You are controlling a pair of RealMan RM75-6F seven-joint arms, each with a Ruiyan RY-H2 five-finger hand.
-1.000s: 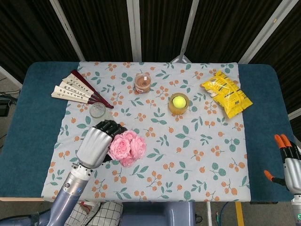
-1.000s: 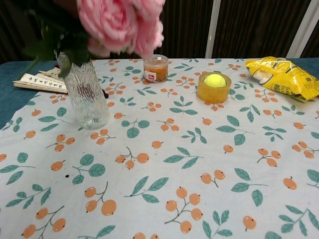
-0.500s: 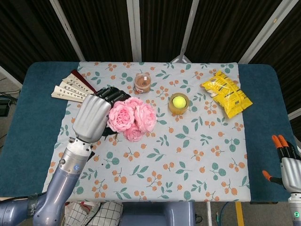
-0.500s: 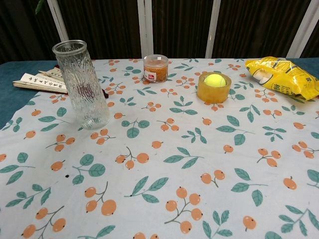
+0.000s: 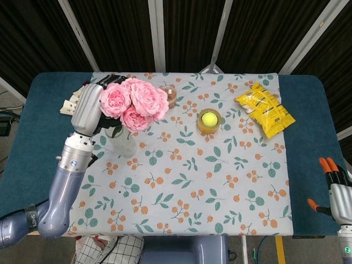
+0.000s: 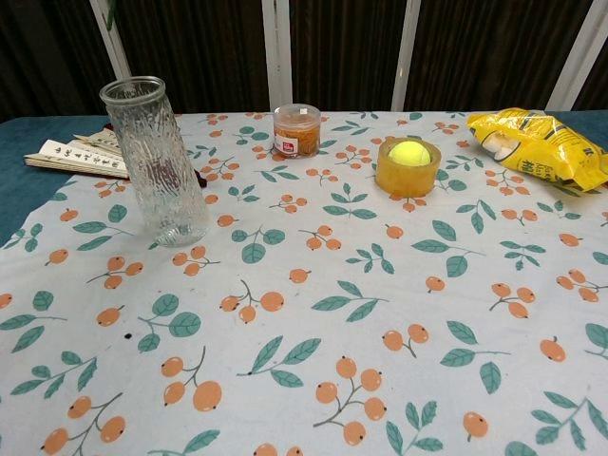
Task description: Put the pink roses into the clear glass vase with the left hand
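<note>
- Nearest me, at the bottom right corner of the head view, my right hand (image 5: 336, 187) sits off the edge of the floral cloth (image 5: 220, 181), orange fingertips up and apart, holding nothing.
- My left hand (image 5: 91, 107) is raised over the left side of the table, fingers wrapped around the stems of the pink roses (image 5: 133, 102), which it grips.
- The clear glass vase (image 6: 163, 161) stands upright on the cloth, empty in the chest view; in the head view the blooms sit above it, not inside.
- Mid-table, a tennis ball (image 6: 409, 152) rests in a yellow holder (image 6: 408, 170).
- Further back stands a small jar (image 6: 296, 130); folded fans (image 6: 76, 157) lie far left and a yellow snack bag (image 6: 540, 144) far right.
</note>
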